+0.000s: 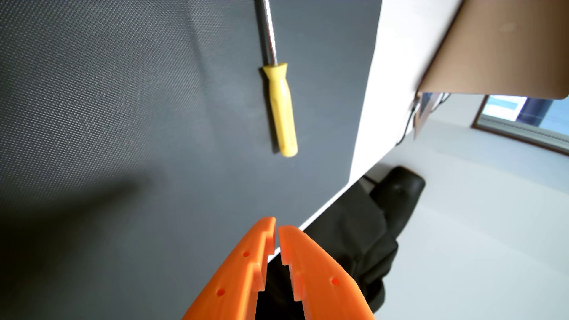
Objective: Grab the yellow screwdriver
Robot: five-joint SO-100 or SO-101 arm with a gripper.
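The yellow screwdriver [281,109] lies on a dark grey mat [123,123] in the wrist view, its yellow handle pointing toward me and its metal shaft running up past the top edge. My orange gripper [277,226] enters from the bottom edge, well short of the handle's end and clear of it. Its two fingertips nearly touch, with only a thin slit between them and nothing held.
The mat ends at a white table strip [378,92] on the right. A brown cardboard box [498,49] stands at the upper right. Beyond the table edge sit a black chair [369,234] and a window [523,114].
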